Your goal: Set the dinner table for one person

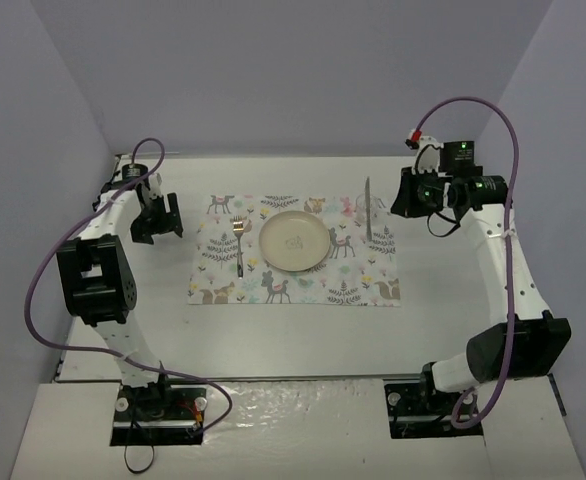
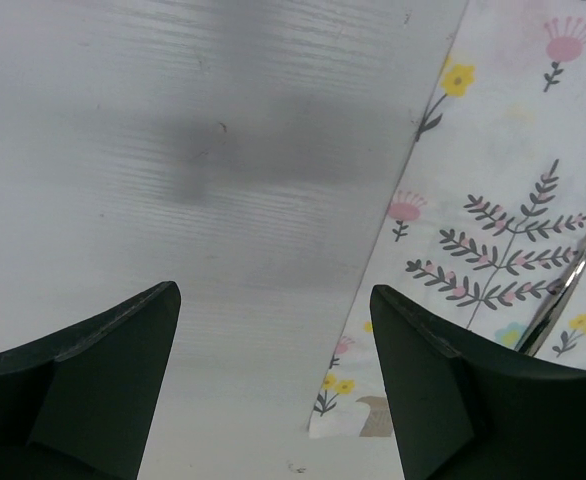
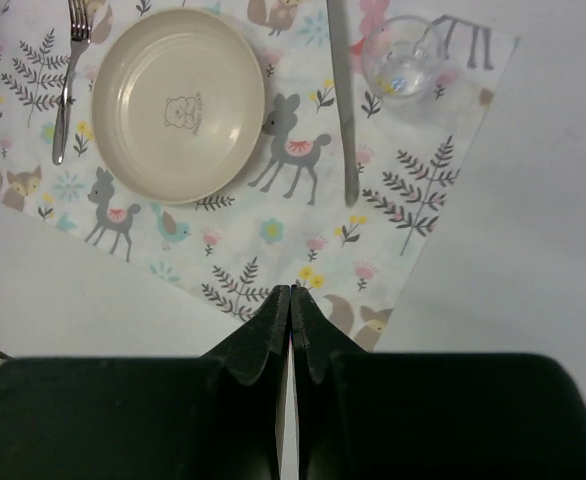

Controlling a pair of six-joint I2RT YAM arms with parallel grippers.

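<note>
You are looking into a space shaped like an open box. The far wall [image 1: 293, 70] is plain and pale, a soft grey-purple. The left wall [image 1: 23, 150] and the right wall [image 1: 573, 120] are the same colour. All three walls stand right at the edges of the table [image 1: 453, 320], which is big, flat and white. In the left wrist view you can see thin lines running across the table top and a soft grey shadow [image 2: 223, 150] lying on it. At the near side lies a white board [image 1: 303, 430] with a faint shine. The light is soft and even.
</note>
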